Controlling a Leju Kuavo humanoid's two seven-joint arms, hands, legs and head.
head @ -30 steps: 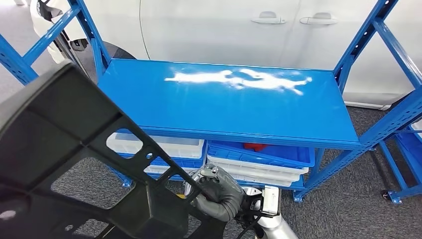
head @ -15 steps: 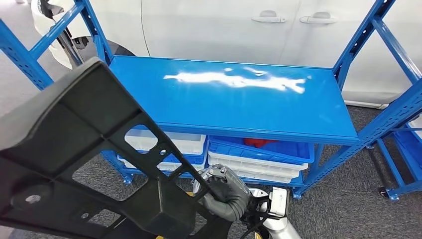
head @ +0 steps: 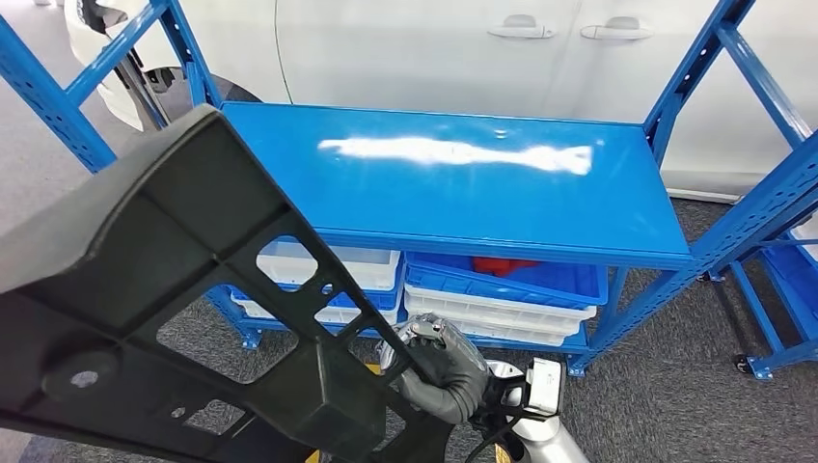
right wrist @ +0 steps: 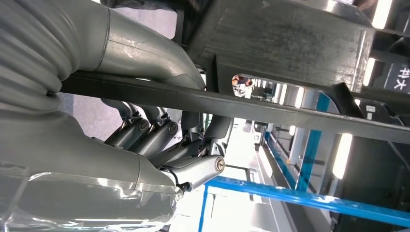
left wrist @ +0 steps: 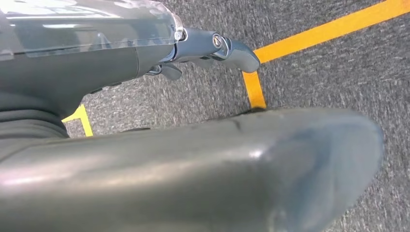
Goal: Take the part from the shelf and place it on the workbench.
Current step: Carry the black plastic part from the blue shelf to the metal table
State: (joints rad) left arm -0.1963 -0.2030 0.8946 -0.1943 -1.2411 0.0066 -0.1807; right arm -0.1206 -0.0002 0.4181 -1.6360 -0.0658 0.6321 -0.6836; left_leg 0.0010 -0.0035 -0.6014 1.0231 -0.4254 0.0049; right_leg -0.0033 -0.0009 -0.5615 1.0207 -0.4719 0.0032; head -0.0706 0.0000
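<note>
Right robot hand [head: 439, 371] low in the head view, fingers wrapped around a thin bar at the lower edge of the black part [head: 164, 289]. The right wrist view confirms it: thumb over one side of the bar, darker fingers [right wrist: 145, 133] curled under the other, clamped tight on the part [right wrist: 290, 43].

Left robot hand [left wrist: 212, 46] seen from its own wrist camera: a finger and a dark fingertip jut out past the ribbed cover, next to the broad rounded thumb. Cannot tell whether those fingers bear on the part or hang free.

The part is a large black plastic panel with ribs and cut-out openings, held up in the air, tilted, filling the left and lower half of the head view. It sits in front of the blue shelf [head: 463, 183], overlapping the shelf's left corner, not resting on it.

Shelf top bare blue metal with a bright glare streak. Below it, white bins [head: 338, 270] and a blue bin [head: 521, 285] holding something red [head: 502, 265]. A white car [head: 434, 48] stands behind the shelf, door handles visible.

The left wrist view adds the floor: grey carpet [left wrist: 314, 72] with yellow tape lines [left wrist: 309, 34]. The right wrist view looks through the part's cut-outs to blue shelf beams [right wrist: 300, 195] and bright lights beyond.
</note>
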